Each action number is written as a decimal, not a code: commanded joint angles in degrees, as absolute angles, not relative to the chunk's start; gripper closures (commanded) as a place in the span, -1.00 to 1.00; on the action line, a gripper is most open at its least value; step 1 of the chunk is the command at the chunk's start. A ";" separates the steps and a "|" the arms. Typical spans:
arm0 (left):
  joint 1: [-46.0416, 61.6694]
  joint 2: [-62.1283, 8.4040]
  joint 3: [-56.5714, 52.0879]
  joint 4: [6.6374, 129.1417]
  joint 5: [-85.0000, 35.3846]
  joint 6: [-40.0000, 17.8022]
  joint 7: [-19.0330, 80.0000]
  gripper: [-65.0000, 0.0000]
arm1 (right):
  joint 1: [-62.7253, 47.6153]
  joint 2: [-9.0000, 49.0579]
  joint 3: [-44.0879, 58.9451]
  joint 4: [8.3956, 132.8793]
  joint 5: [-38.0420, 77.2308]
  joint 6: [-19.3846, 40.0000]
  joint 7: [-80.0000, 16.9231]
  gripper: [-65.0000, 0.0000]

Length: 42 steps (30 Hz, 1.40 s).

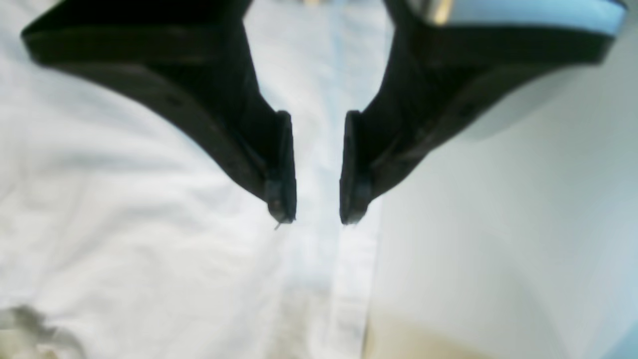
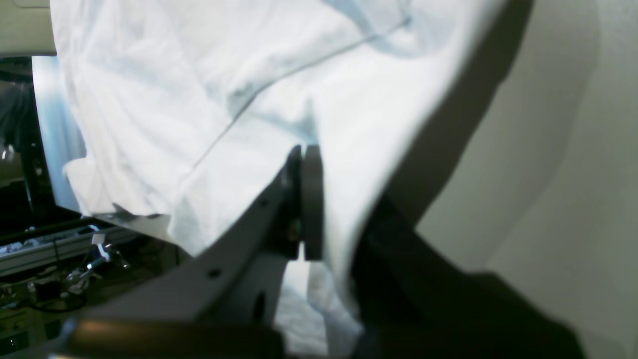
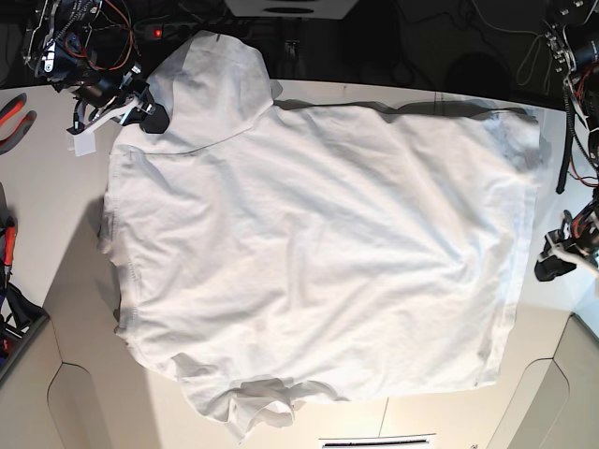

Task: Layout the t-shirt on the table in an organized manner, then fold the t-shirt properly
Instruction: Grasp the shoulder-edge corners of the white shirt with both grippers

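The white t-shirt (image 3: 318,253) lies spread across the table (image 3: 56,215), wrinkled, with one sleeve reaching past the far edge at the upper left. My right gripper (image 3: 154,117) is at that shoulder. In the right wrist view its pads (image 2: 305,149) are pressed together, with shirt cloth (image 2: 174,99) draped over one finger and caught in the grip. My left gripper (image 3: 552,262) hovers by the shirt's right-hand edge. In the left wrist view it stands open (image 1: 316,219) just above the hem band (image 1: 324,279), with nothing between the fingers. Bare table (image 1: 498,224) shows beside it.
Red-handled pliers (image 3: 14,108) lie at the left edge of the table. Cables and electronics (image 3: 84,37) crowd the back left corner. A dark table edge shows at the lower left. More wiring (image 3: 571,56) hangs at the back right.
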State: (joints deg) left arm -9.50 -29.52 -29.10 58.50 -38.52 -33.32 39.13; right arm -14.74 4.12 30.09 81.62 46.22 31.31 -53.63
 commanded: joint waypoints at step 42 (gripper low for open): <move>17.06 -23.99 -39.22 59.29 -58.63 -40.00 53.89 -0.10 | -14.63 4.73 30.26 82.39 47.59 31.73 -53.17 1.00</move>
State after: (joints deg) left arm 16.36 -23.38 -39.33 59.09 -60.75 -40.62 51.48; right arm -14.74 4.14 30.09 81.62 46.48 31.31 -53.63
